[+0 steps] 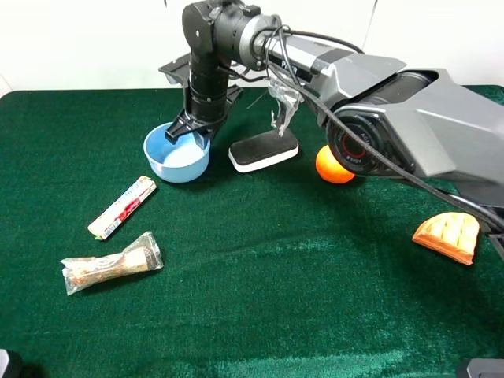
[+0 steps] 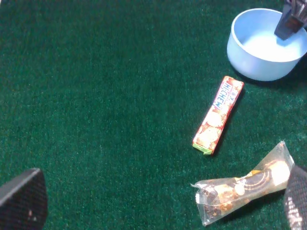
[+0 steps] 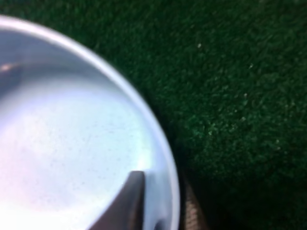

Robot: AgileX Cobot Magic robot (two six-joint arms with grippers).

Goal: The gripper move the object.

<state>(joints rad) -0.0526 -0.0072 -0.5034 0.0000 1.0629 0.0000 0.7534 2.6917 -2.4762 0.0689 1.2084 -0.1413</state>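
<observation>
Left end effector [image 2: 158,199]: at the lower left edge of the high view, spread wide with nothing between its fingers. It is no hazard where it sits.
Wrapped snack [image 1: 110,265]: lower left, well apart from the bowl. Only a long sweep down the frame would plough into it.
Candy stick [image 1: 122,207]: left of centre, near the bowl's lower left side. It is the first thing hit if the bowl travels that way low.
Bowl [image 1: 177,153]: upper left of centre, upright on the green bench [image 1: 260,315], and it looks empty.
Right end effector [image 1: 189,132]: reaches across from the right and comes down on the bowl's upper right rim. One finger [image 3: 127,203] is inside the bowl and the other outside, with the wall between them. The gap is narrow, but I cannot tell whether they press on the wall.
Main risk: the hold is on one side of a thin, smooth wall. On a lift the bowl is likely to hang tilted, swing or slip free. If the fingers are not clamped, they may rise without it.
Drag risk: the bench's pile could catch the base and tip the bowl if it is pushed rather than lifted.
Eraser block [image 1: 264,150]: just right of the bowl and beside the arm. A rightward move would knock it.
Orange [image 1: 333,165]: right of centre, close against the arm. It would roll if nudged.
Waffle-like piece [image 1: 447,236]: right edge, well apart, so little danger.
</observation>
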